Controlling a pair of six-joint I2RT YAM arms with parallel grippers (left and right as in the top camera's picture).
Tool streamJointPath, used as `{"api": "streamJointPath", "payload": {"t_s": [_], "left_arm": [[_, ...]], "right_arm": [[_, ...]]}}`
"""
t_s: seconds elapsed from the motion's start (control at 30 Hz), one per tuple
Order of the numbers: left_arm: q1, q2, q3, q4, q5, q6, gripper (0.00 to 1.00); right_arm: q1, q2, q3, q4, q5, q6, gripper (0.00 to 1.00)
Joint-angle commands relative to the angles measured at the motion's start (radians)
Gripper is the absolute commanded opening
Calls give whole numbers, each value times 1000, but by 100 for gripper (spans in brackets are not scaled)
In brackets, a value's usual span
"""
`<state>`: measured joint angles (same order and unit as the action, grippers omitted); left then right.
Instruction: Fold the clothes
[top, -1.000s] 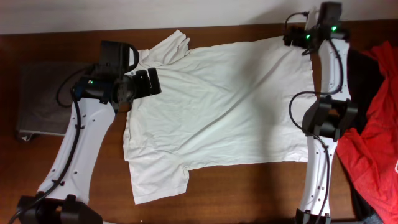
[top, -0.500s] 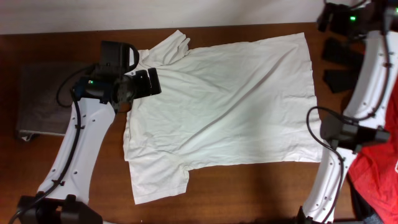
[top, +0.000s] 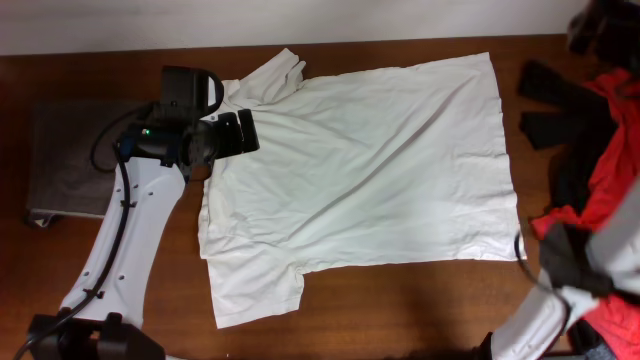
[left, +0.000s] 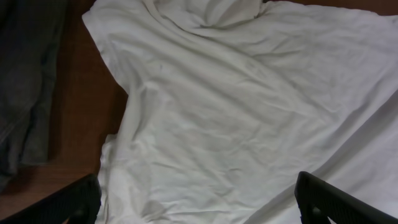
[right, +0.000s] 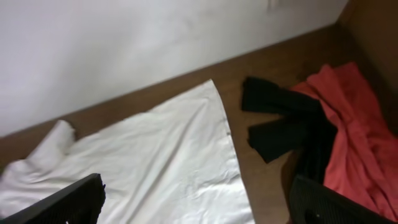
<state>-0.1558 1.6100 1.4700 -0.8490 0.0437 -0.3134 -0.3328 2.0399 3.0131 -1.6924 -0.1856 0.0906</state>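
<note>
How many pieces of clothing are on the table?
4. A white T-shirt spread flat in the middle, grey-brown trousers at the left edge, and a black garment beside a red garment at the right. More may be hidden under that pile.

One white T-shirt (top: 360, 170), one pair of grey-brown trousers (top: 65, 165), one red garment (top: 615, 150), one black garment (top: 550, 95).

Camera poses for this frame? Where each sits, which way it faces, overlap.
Overhead: fixed above the table, facing straight down on the white T-shirt; shows left arm with left gripper, blurred right arm.
Left wrist: low over the T-shirt, facing down; own fingertips in the bottom corners.
Right wrist: raised, facing obliquely toward the wall; own fingertips likewise.
Shared: the T-shirt in all three; red garment in overhead and right wrist.
</note>
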Motion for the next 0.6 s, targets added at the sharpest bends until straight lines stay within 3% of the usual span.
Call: {"api": "streamJointPath", "payload": {"t_s": [0.0,0.13,0.3,0.57], "left_arm": [[2,-10,8,2,-7,5,99],[2,-10,8,2,-7,5,99],[2,-10,8,2,-7,5,99],[2,-10,8,92,-5,4,99]], "right_arm": [[5,-231,-173,-6,-22,22,99],[5,-473,-522,-6,27,22,99],[5,-641,-871,3,71,22,99],[5,-618,-1086,66,71,22,99]]}}
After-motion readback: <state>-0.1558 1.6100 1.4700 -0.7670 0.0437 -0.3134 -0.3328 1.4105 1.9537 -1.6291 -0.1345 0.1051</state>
